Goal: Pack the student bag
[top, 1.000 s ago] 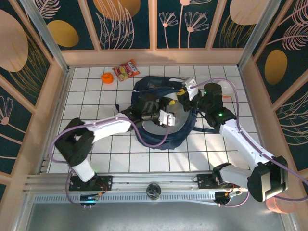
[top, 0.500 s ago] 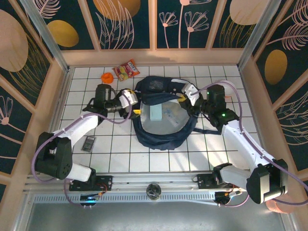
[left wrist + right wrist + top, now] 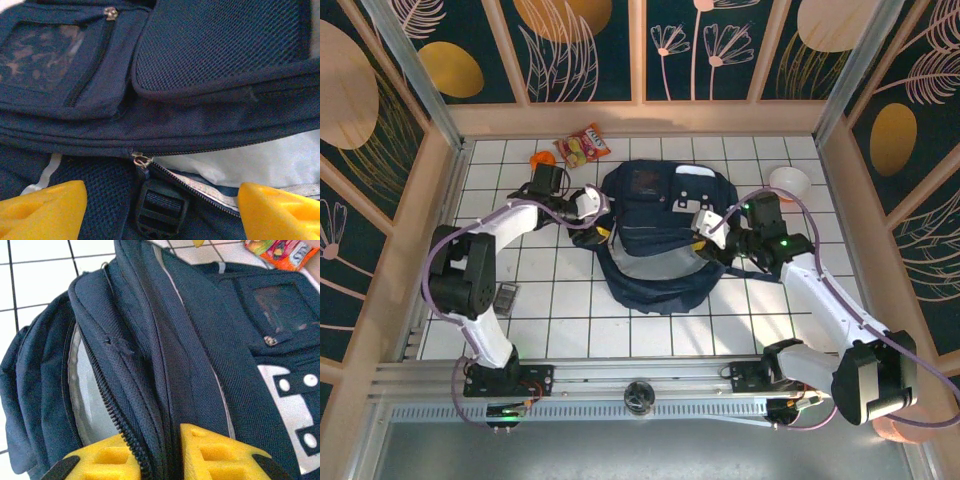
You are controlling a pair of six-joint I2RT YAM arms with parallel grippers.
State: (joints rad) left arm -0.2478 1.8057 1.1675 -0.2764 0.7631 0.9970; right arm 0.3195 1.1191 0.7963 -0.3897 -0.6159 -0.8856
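The student bag (image 3: 655,215), dark navy, lies mid-table with its top flap folded over the main opening. A strip of pale lining (image 3: 250,162) shows along the half-open zipper. My left gripper (image 3: 592,203) sits at the bag's left edge and stands open. Its yellow fingers straddle the zipper pull (image 3: 142,161) and a black buckle (image 3: 160,207) without touching them. At the bag's right edge, my right gripper (image 3: 703,222) has its yellow fingers (image 3: 220,455) close together, with the bag's zippered edge (image 3: 150,440) pinched between them.
A snack packet (image 3: 582,147) and an orange object (image 3: 542,160) lie at the back left. A white bowl (image 3: 788,180) stands at the back right. Left of the bag, a small dark device (image 3: 505,296) rests on the white tiles. Wooden walls enclose the table.
The left arm swung from over the bag to its left edge, and its jaws narrowed slightly. The flap now covers part of the opening. The right gripper moved nearer along the right edge.
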